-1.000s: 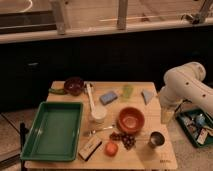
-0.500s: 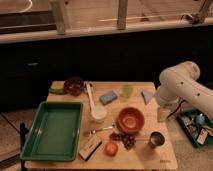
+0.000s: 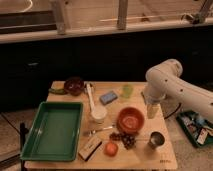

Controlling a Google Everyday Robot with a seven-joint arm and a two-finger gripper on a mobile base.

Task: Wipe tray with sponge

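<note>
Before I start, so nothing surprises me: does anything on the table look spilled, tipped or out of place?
Nothing stands out. The tray lies flat at the left edge of the table, the sponge lies flat toward the back, apart from it, and the gripper hangs at the right edge beside the orange bowl.

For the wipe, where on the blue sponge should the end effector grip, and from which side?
The sponge lies flat and angled on the table, beside the small cup. Likely best: come straight down and pinch across its shorter width at mid-length. The end effector hangs near the table's right edge, right of the orange bowl.
</note>
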